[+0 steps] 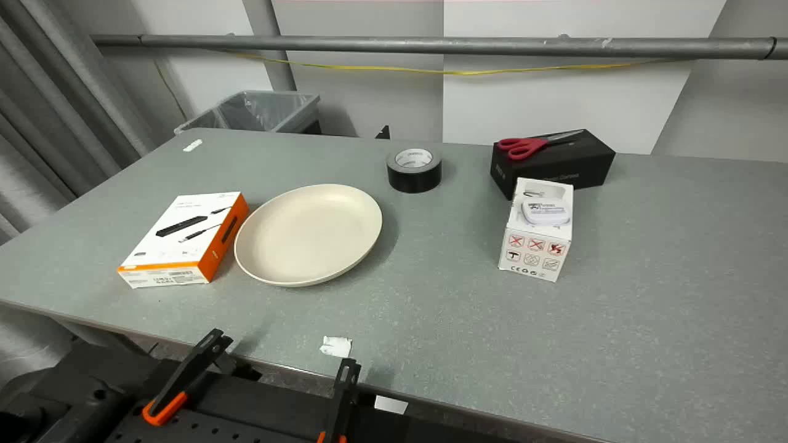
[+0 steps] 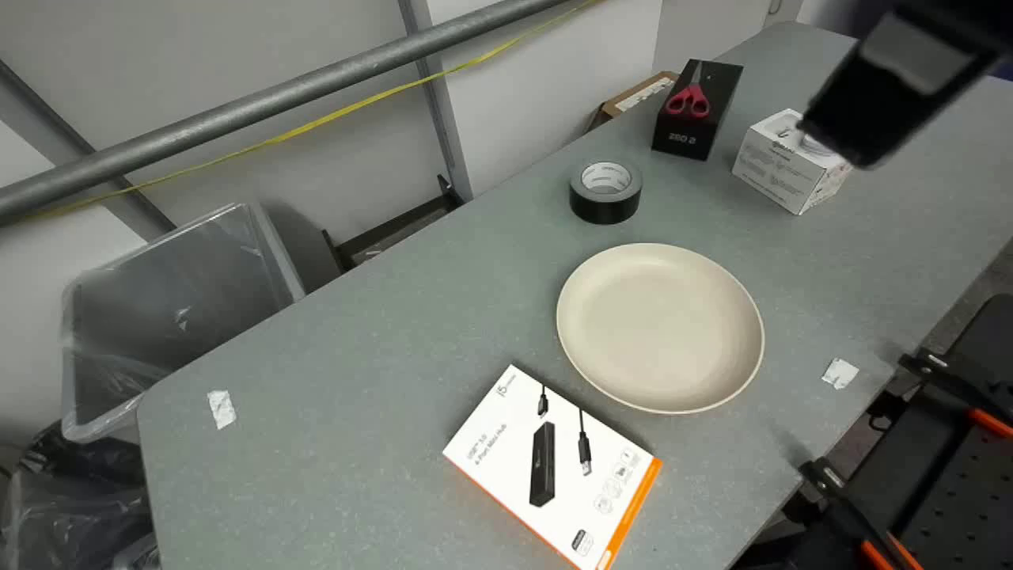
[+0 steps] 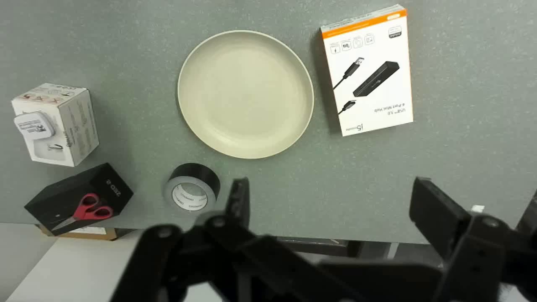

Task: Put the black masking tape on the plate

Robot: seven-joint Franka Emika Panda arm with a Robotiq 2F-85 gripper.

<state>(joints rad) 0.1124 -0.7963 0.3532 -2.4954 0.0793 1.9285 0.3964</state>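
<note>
The black masking tape is a thick black ring lying flat on the grey table behind the plate in both exterior views (image 1: 414, 179) (image 2: 605, 210). It also shows in the wrist view (image 3: 199, 173), left of my fingers. The cream plate is bare and sits in the middle of both exterior views (image 1: 308, 234) (image 2: 661, 328); it shows at the top of the wrist view (image 3: 245, 94). My gripper (image 3: 331, 186) is open and empty above the table, its fingers wide apart. The tape lies outside the left finger, apart from it.
A white-and-orange box (image 2: 554, 467) lies beside the plate. A white box (image 1: 535, 246) with a small white item on top stands near a black box (image 1: 554, 169) bearing red scissors (image 1: 523, 147). A blurred dark robot part (image 2: 886, 87) hangs above. Clamps (image 1: 345, 394) line the table's edge.
</note>
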